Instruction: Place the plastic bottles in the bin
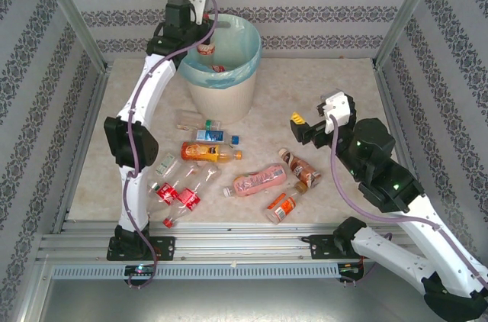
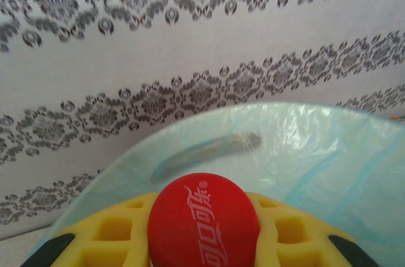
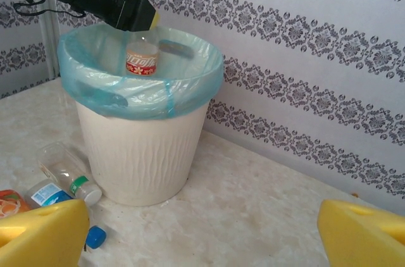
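Left gripper [image 3: 142,23] pinches a red-capped clear plastic bottle [image 3: 142,58] above the blue-lined round cream bin [image 3: 142,153], right gripper [image 1: 301,127] gaping well away from it, so release looks due next.

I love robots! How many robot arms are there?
2. The left arm reaches over the bin, holding a bottle; the right arm hangs above the table's right side. None looks hidden.

The round cream-white plastic bin [image 3: 142,153] looked matt and ribbed; its thin light blue plastic bag liner [image 3: 190,83] was crinkled and glossy. The pale marbled counter [image 3: 253,210] looked smooth, faintly shiny.
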